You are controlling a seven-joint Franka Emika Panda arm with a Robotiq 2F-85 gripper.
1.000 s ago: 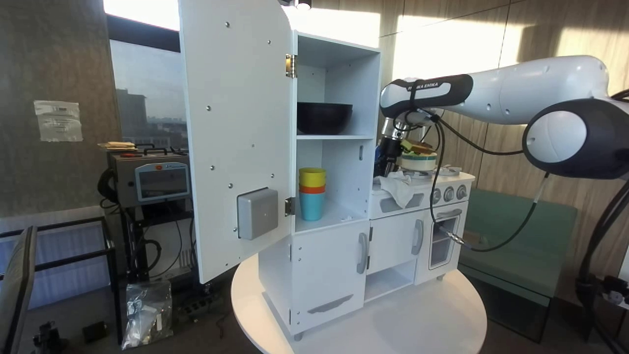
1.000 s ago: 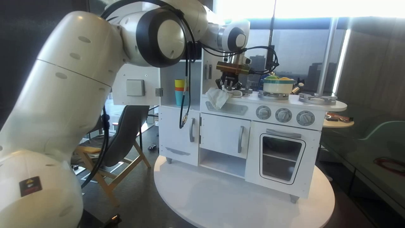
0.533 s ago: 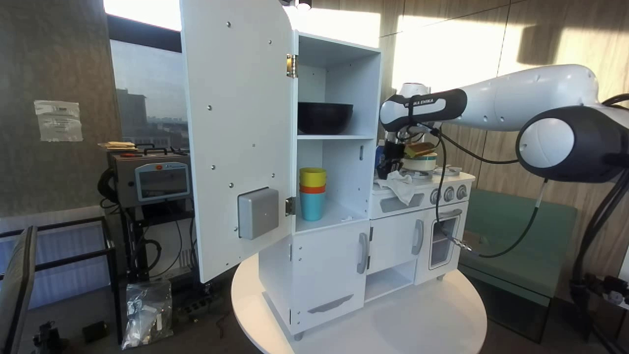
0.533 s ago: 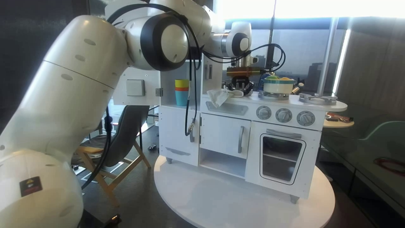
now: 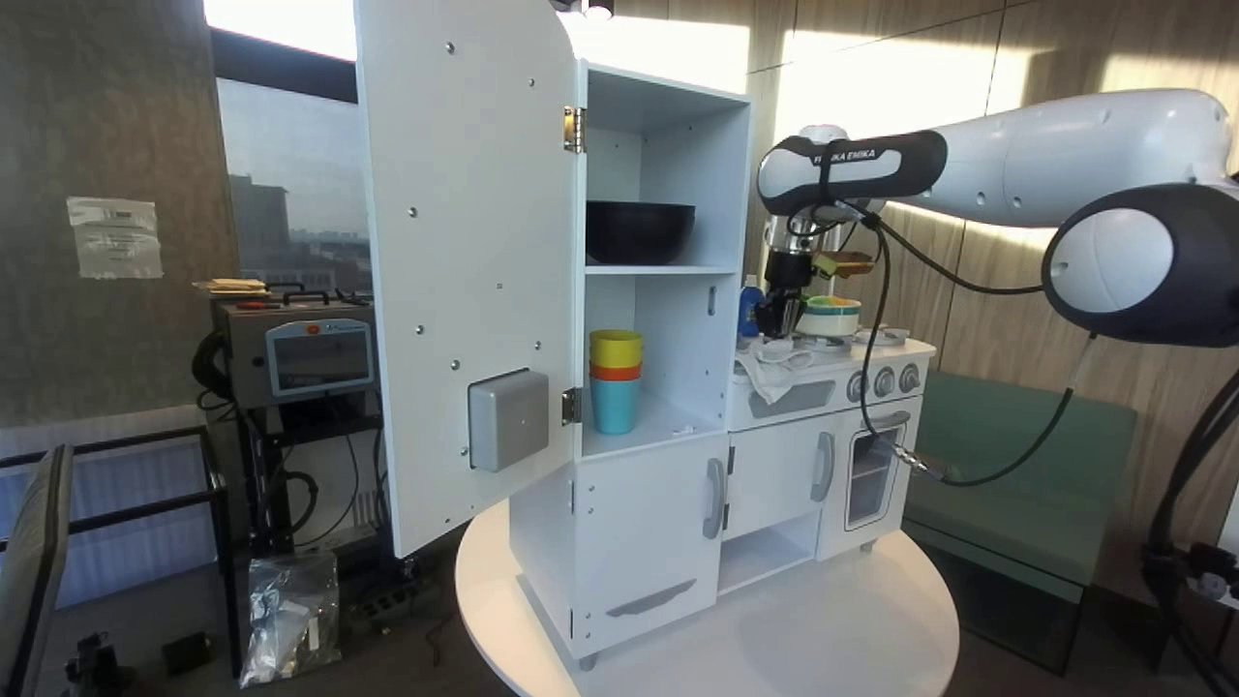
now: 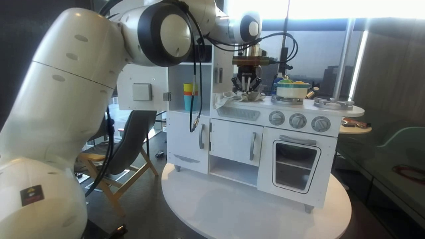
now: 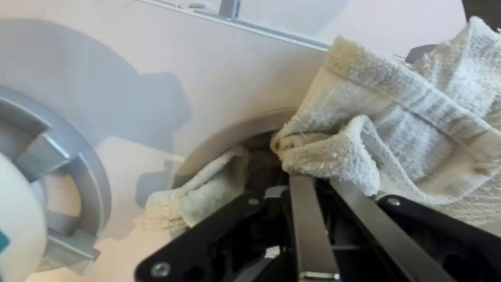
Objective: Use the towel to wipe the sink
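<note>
Gripper (image 7: 321,181): pointing down at the sink (image 7: 240,132), clamped on the towel (image 7: 391,137), with only a slim gap between the fingers (image 7: 311,231).
Fingertips: pressed into the bunched towel, hidden at the very ends.
Towel, middle: gathered right at the tips, over the round outline of the sink in the wrist view.
Towel, large side: folded, running off to the right of the gripper in the wrist view, across the countertop (image 7: 235,51); draped over the front edge in both exterior views.
Towel, small side: crumpled, lying left of the fingers in the wrist view, across the rim.
Sink: dark inside, partly covered by towel and gripper; too hidden to tell whether touched at the bottom.
Burner (image 7: 96,184): left of the sink in the wrist view, beneath a teal-banded pot (image 6: 292,91), near the towel's small side but apart from it.
</note>
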